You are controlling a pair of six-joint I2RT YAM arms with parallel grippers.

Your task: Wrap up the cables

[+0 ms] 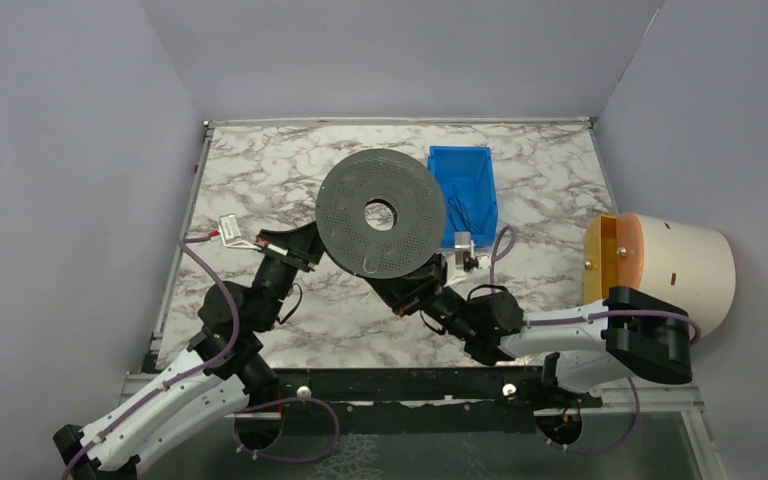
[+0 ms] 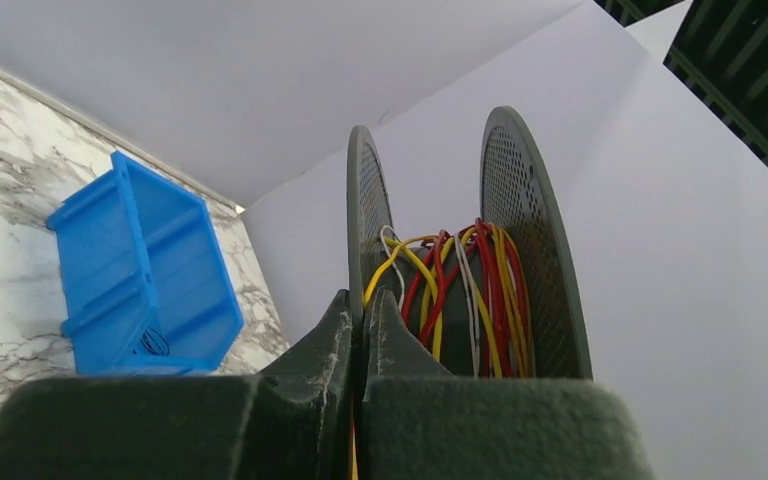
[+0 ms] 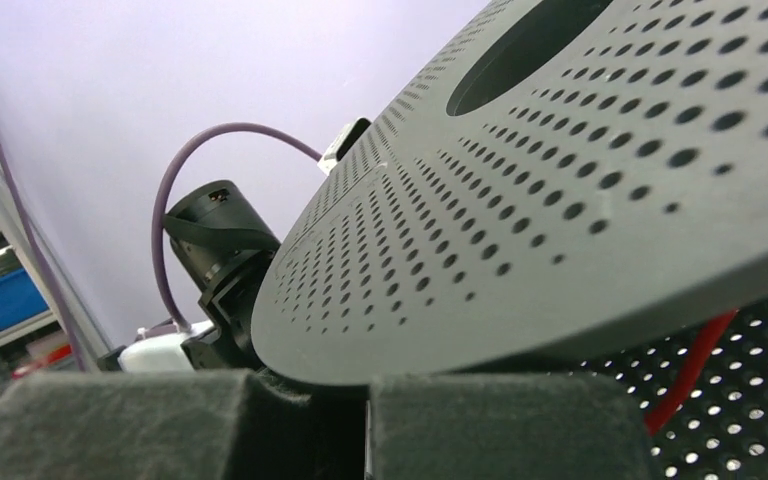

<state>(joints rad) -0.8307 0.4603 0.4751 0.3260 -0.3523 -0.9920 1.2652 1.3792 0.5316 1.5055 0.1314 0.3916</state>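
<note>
A dark grey perforated spool (image 1: 380,212) is held tilted above the marble table. Yellow, red and white cables (image 2: 465,300) are wound between its two flanges (image 2: 520,220). My left gripper (image 1: 310,246) is shut on the edge of the spool's left flange (image 2: 363,200), and a yellow cable runs down through the gap of the left gripper (image 2: 364,312). My right gripper (image 1: 412,287) sits under the spool's near rim. In its wrist view the right gripper (image 3: 368,388) is shut, with the flange's (image 3: 560,180) broad face just above its fingertips. A red cable (image 3: 690,372) shows below that flange.
A blue bin (image 1: 465,192) stands right of the spool with some dark thin wires in it; the blue bin (image 2: 140,265) also appears in the left wrist view. A cream and orange cylinder (image 1: 665,265) stands at the table's right edge. Grey walls enclose the table.
</note>
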